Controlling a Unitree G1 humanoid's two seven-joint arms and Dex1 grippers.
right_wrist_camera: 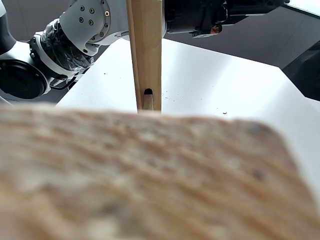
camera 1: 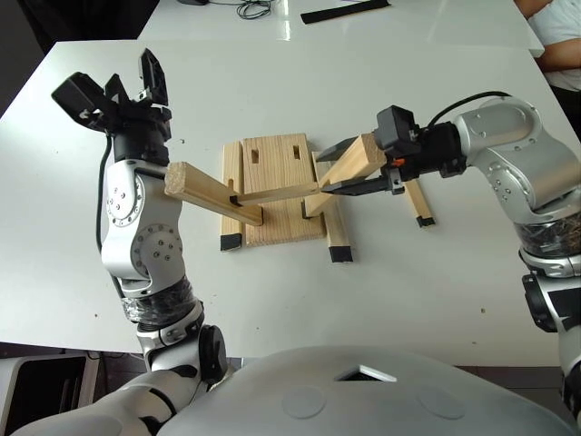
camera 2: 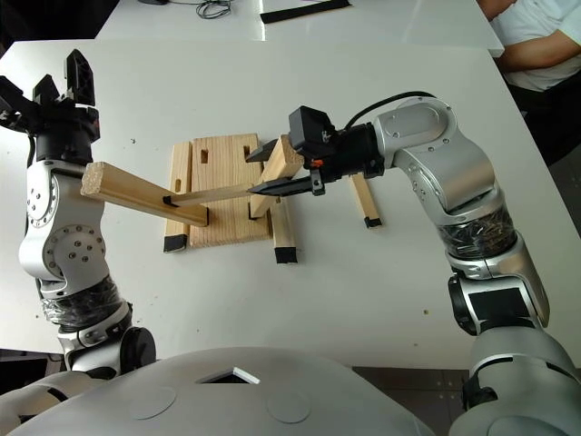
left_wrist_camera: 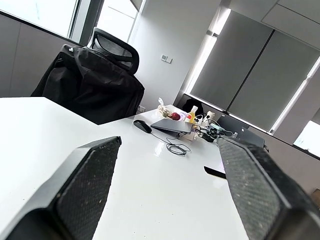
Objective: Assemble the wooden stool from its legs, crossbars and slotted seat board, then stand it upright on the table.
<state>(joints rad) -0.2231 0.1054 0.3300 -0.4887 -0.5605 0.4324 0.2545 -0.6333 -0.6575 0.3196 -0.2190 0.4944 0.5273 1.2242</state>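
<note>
A leg [camera 1: 368, 153] is grasped by the right hand [camera 1: 349, 170], clenched on it above the right edge of the seat board [camera 1: 277, 222]. From this leg a thin crossbar [camera 1: 277, 193] is carried leftward, and its other end is seated in the slot of a second leg [camera 1: 204, 193]. That second leg is held clear of the worktop [camera 1: 272, 300], slanting over the board's left part. Its outer end is seen in front of the left forearm, but whether the two touch cannot be told.

The left hand [camera 1: 113, 86] is raised well above and behind the parts, its fingers [left_wrist_camera: 85, 185] spread apart and pointed upward, with nothing gripped.

The seat board is laid flat at the middle of the worktop, with two slots [camera 1: 254, 154] turned upward near its far edge. Three loose legs with black feet are laid on the worktop. One leg [camera 1: 230, 213] is just beside the board's left edge and another [camera 1: 334, 238] at its right edge. A third [camera 1: 419, 204] is farther right, under the right hand's wrist.
</note>
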